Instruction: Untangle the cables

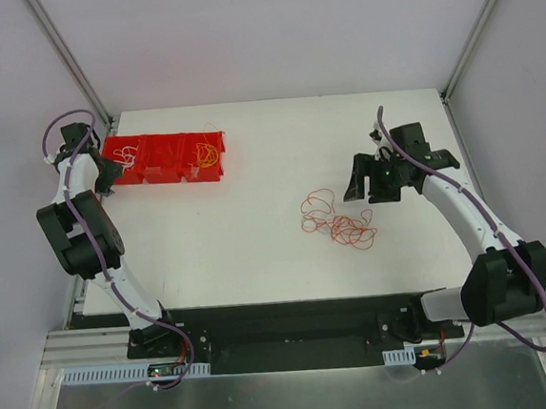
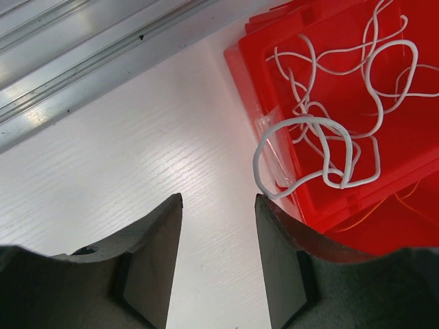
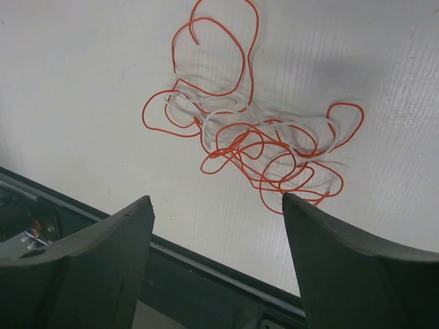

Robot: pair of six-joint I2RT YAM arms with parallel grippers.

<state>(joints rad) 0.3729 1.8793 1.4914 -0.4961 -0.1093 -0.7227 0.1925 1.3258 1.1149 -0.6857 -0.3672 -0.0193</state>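
Note:
A loose tangle of orange and white cables point(image 1: 339, 220) lies on the white table, right of centre. In the right wrist view the tangle point(image 3: 255, 148) sits just beyond my right gripper point(image 3: 217, 199), which is open and empty; from above, that gripper point(image 1: 362, 187) hovers beside the tangle's right edge. A white cable point(image 2: 322, 123) lies in the leftmost red bin point(image 2: 401, 147), one loop hanging over its rim. My left gripper point(image 2: 218, 199) is open over bare table next to that bin, holding nothing. From above, the left gripper point(image 1: 106, 176) is at the bins' left end.
A row of red bins point(image 1: 166, 161) stands at the back left; the right one holds a yellow-orange cable point(image 1: 205, 154). An aluminium rail point(image 2: 68, 62) runs along the table's left edge. The dark front edge point(image 3: 206, 267) of the table shows at the bottom of the right wrist view.

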